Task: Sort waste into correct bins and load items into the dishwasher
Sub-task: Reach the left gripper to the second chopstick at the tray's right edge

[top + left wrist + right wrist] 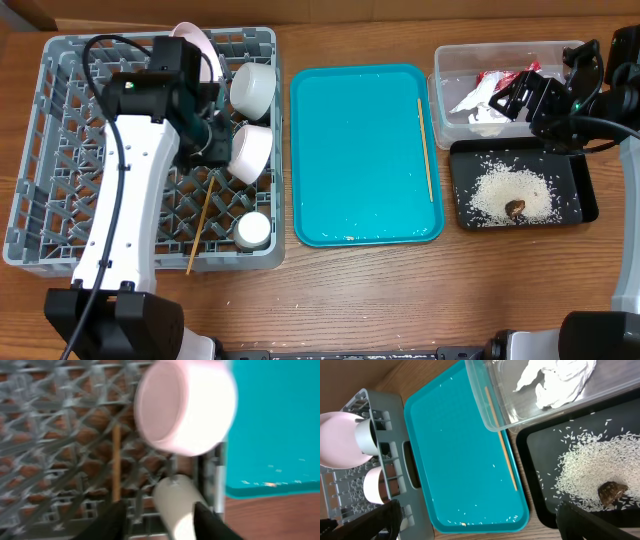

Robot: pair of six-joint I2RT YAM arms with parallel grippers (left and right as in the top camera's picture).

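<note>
Wooden desk [350,290] showed waste [510,192] binned, dishes [252,88] racked; one chopstick [425,148] lay unloaded on the teal tray [350,150]; left claw [160,517] and right claw [480,519] gaped empty.

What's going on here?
Nearly done. The left pincer hangs open over the rack, which holds a plate, two bowls, a cup and one chopstick. The other chopstick lies on the teal tray. The right pincer, open, hovers by the tub holding napkin and wrapper; rice is in the black tray.
</note>
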